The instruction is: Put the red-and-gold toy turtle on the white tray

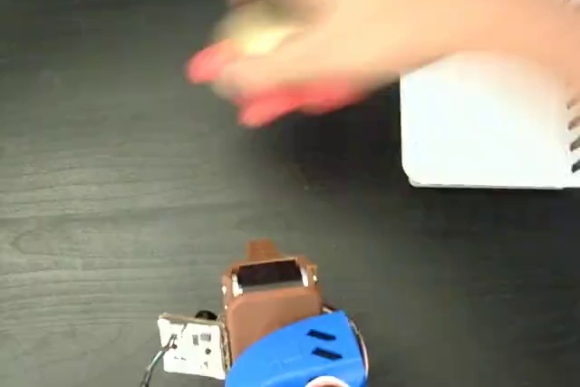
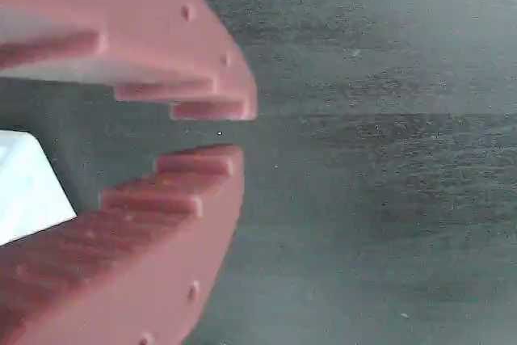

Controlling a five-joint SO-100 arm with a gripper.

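In the wrist view the gripper (image 2: pixel 234 131) has its two stepped, reddish-brown fingers (image 2: pixel 194 183) a small gap apart, holding nothing; only the dark wood-grain table (image 2: pixel 380 159) shows past the tips, with a white corner at the left edge whose identity I cannot tell. In the fixed view the arm (image 1: pixel 272 301) sits folded low at the bottom of the picture, well apart from everything else, presumably parked out of the way while the scene is being set. Higher up, a person's hand (image 1: pixel 381 24), blurred by motion, reaches in from the upper right and holds the red-and-gold toy turtle (image 1: pixel 258 38), its pale gold shell and coral-red legs smeared; it is over the table, left of the white tray (image 1: pixel 480 133), not on it. The tray lies at the right edge, apparently bare
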